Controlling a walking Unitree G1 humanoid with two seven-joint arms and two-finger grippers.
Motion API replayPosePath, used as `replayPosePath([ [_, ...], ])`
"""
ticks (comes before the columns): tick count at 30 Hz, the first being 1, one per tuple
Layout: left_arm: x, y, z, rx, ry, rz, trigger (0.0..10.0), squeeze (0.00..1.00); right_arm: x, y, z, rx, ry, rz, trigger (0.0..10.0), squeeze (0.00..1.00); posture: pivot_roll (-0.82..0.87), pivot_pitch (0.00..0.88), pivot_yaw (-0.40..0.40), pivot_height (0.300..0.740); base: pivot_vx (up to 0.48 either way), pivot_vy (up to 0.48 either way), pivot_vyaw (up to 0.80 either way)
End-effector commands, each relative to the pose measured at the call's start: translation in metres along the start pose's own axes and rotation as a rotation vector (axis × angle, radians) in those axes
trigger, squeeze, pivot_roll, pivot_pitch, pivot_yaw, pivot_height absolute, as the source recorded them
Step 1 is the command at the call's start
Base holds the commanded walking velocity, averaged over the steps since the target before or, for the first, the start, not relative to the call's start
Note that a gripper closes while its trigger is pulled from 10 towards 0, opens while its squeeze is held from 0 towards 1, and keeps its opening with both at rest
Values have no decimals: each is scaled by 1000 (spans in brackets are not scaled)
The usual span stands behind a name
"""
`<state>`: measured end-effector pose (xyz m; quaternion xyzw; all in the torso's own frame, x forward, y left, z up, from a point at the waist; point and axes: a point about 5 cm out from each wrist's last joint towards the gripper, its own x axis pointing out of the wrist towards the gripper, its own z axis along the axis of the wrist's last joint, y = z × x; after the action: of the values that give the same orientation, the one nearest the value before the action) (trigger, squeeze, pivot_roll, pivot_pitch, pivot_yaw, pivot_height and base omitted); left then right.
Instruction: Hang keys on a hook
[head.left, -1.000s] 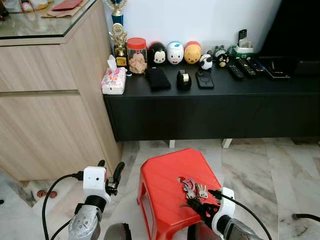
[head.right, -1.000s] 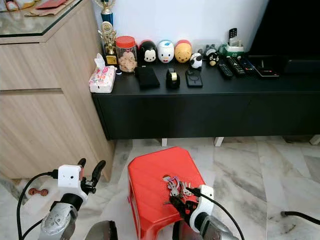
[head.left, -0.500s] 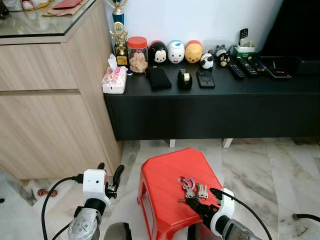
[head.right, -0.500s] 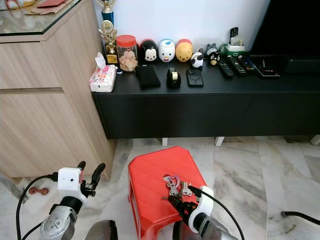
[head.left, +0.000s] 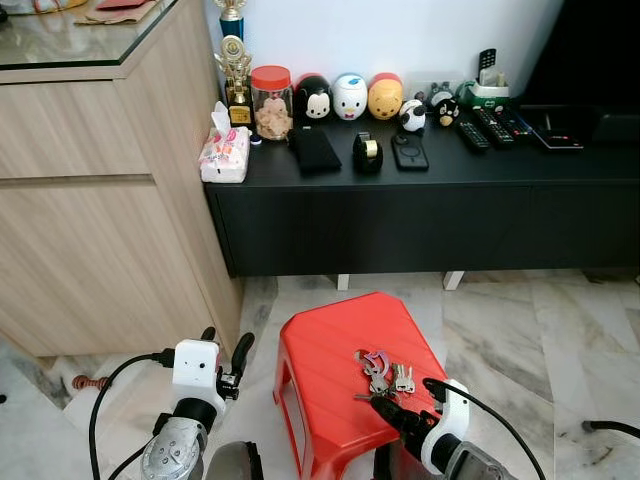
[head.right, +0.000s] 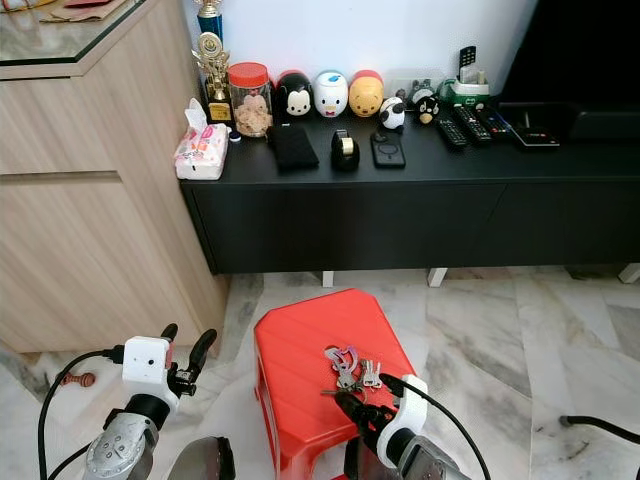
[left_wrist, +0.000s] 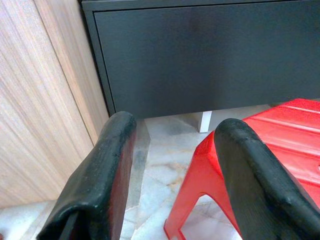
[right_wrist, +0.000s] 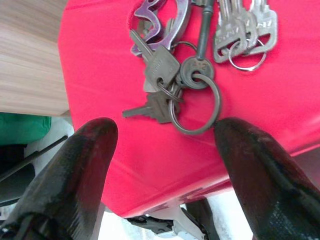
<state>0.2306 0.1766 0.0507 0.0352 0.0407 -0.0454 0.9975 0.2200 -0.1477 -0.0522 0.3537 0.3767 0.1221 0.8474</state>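
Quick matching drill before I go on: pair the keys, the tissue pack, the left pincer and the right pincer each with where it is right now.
Things:
1. keys
2. tissue pack
3. left pincer
4. right pincer

Places:
A. on the black cabinet, at its left end
B. open, over the floor left of the stool
C. lying on the red stool
D. open, just short of the key ring

Pairs: 1-C, 2-A, 3-B, 4-D
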Motion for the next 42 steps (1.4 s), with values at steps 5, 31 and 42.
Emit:
replayPosePath([
  [5, 0, 1, -2, 9, 5, 5, 10000, 0, 2, 1, 5, 8, -26, -14, 0, 0, -11, 53, -50, 618, 0, 0, 0],
  [31, 2, 0, -5, 30, 20, 2, 10000, 0, 10, 16, 17, -40, -91, 76, 0, 0, -13, 45, -47, 618, 0, 0, 0],
  [42, 2, 0, -8, 34, 32, 4, 10000, 0, 11, 22, 22, -82, -115, 114, 0, 0, -13, 44, -47, 618, 0, 0, 0],
])
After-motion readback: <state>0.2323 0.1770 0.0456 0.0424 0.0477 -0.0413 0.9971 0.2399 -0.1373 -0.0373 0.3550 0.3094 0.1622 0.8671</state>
